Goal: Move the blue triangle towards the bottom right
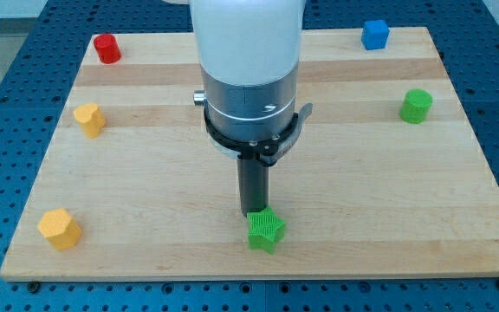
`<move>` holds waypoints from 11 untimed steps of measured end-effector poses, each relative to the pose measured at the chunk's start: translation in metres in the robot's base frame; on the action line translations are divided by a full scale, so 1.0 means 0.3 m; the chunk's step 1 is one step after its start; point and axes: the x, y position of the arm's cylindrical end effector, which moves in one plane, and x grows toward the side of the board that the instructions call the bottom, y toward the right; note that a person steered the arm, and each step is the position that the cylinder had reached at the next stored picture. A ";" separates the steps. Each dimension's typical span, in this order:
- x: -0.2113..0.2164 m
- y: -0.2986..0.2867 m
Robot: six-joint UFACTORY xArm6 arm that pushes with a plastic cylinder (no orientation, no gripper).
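The blue block [375,34] sits near the board's top right corner; its exact shape is hard to make out from here. My tip [255,213] is at the lower middle of the board, far from the blue block, down and to its left. The tip stands just above a green star-shaped block [266,230] in the view and seems to touch its upper edge. The arm's white and grey body [248,69] hides the top middle of the board.
A red block [106,48] sits at the top left. A yellow block [90,119] is at the left and an orange-yellow block [59,228] at the bottom left. A green cylinder [416,106] is at the right edge. The wooden board [388,191] lies on a blue perforated table.
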 end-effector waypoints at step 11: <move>-0.375 0.255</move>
